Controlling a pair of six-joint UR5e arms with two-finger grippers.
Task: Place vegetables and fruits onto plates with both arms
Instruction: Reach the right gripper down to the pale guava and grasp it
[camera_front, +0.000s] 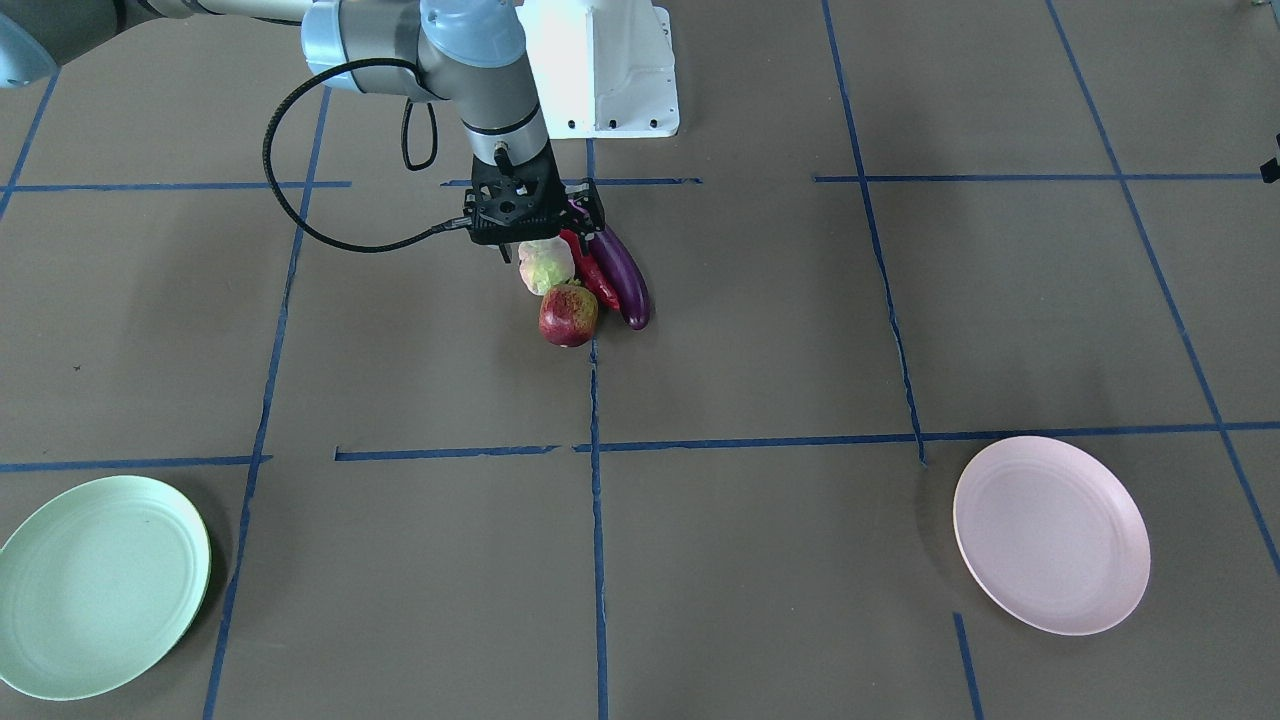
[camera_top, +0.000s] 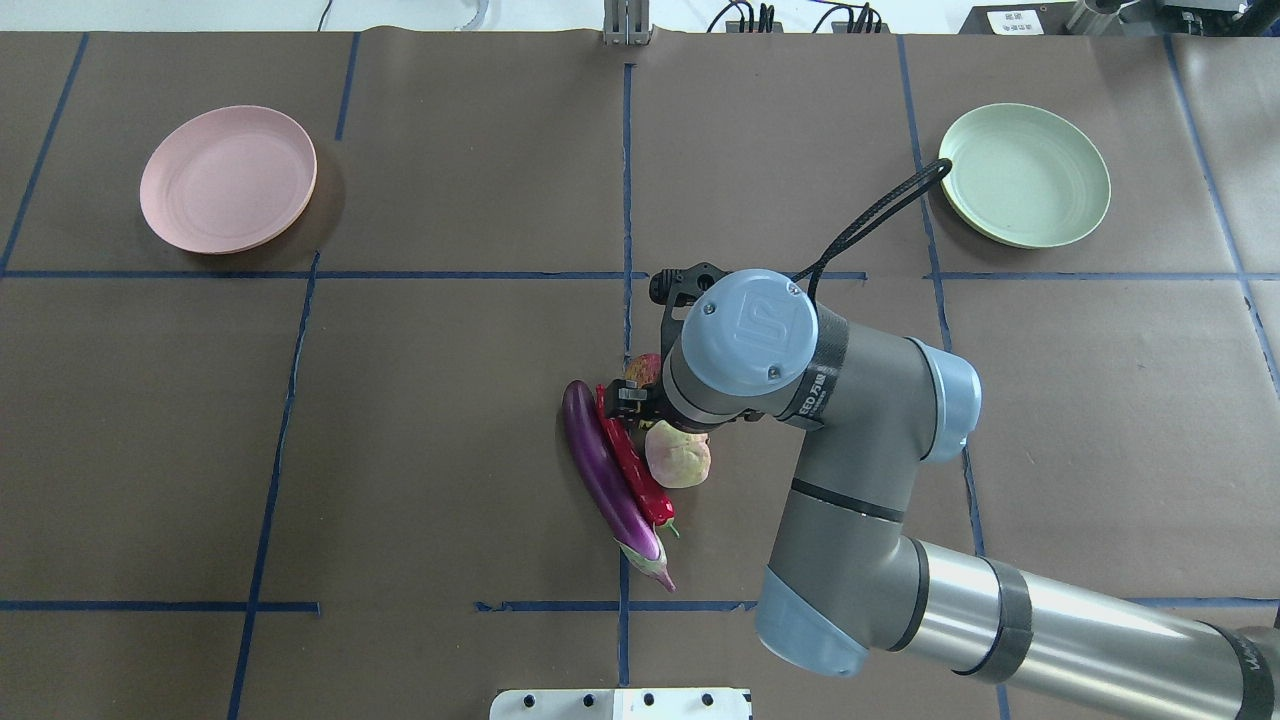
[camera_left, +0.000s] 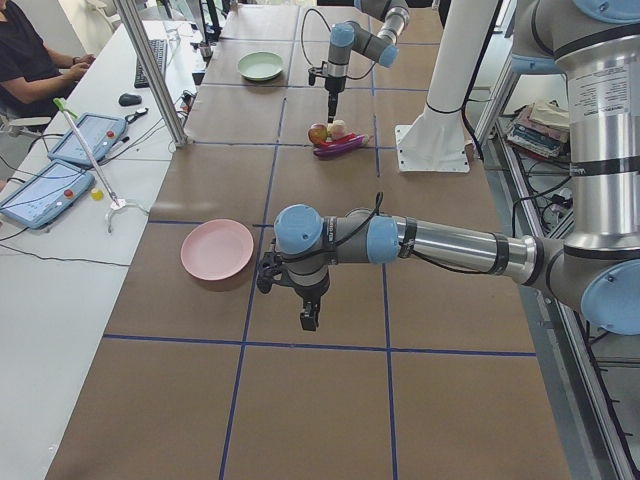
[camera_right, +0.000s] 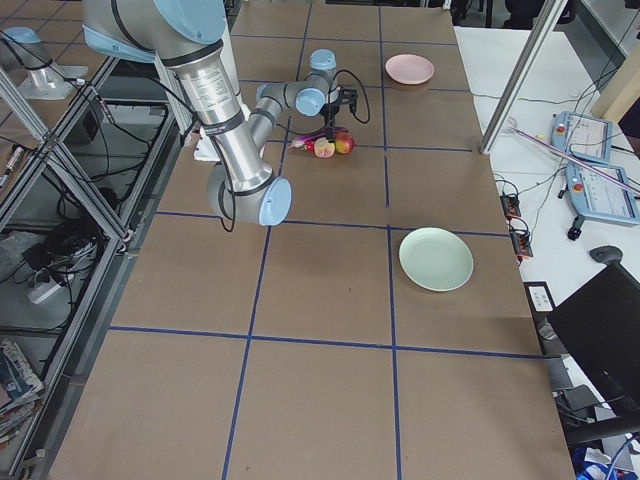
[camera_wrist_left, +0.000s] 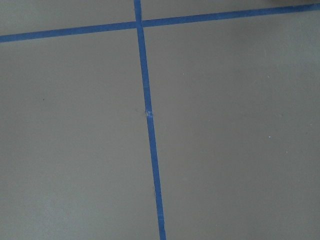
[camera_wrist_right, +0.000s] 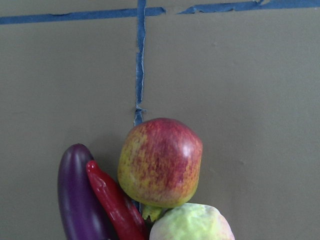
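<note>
**Four pieces bunched mid-table, plates well apart**

I see the right gripper (camera_front: 530, 215) hanging over the pile and the left gripper (camera_left: 308, 318) high near the pink plate (camera_top: 228, 180). The right pincer is open; I cannot tell the left pincer's opening. The mint plate (camera_top: 1025, 175) sits far right. The eggplant (camera_top: 605, 475) lies near-to-far, stem cap toward the base, with the chili pepper (camera_top: 632, 462) parallel along its right side. The pale fruit (camera_top: 678, 455) is just beside the chili. The pomegranate (camera_front: 568, 315) lies beyond, crown facing the pale fruit.

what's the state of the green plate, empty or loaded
Empty: the green plate shows only bare surface; the eggplant, chili, pomegranate and pale fruit all lie clustered mid-table.
</note>
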